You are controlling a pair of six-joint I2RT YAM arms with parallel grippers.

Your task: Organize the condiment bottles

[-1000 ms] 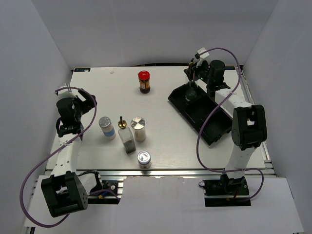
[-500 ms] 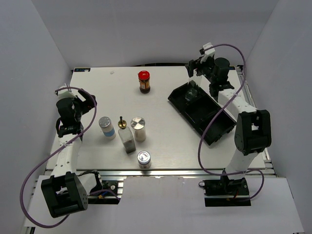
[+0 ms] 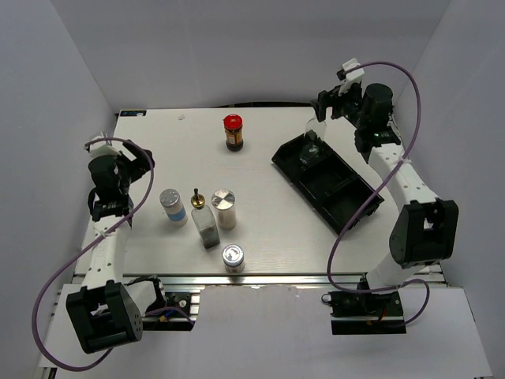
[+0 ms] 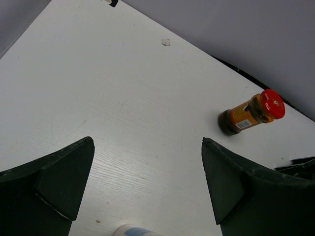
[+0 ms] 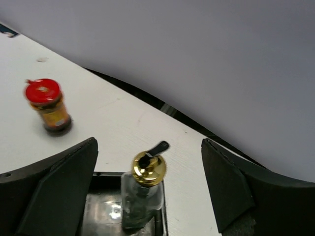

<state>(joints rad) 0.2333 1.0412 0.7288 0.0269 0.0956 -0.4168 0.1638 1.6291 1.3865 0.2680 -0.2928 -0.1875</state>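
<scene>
1. The right gripper [image 3: 323, 109] hung above the far end of the black tray [image 3: 309, 195], its jaws wide apart and holding nothing
2. One clear glass bottle [image 5: 142, 191] with a gold pourer stood upright in the tray's farthest compartment, framed between the right fingers [image 5: 54, 187] but not touched by them
3. The left gripper [image 4: 147, 143] was raised over the left side of the table [image 3: 276, 229], jaws spread and empty
4. The red-lidded jar [image 3: 233, 132] stood alone near the table's far edge, well apart from the tray
5. Toward the front middle, the blue-labelled shaker [image 3: 173, 207], the second glass bottle [image 3: 204, 224] and a silver-lidded shaker [image 3: 225, 208] stood upright in a close row, the bottle between the two shakers
6. A third shaker [image 3: 233, 256] stood near the front edge, a little apart from that row
</scene>
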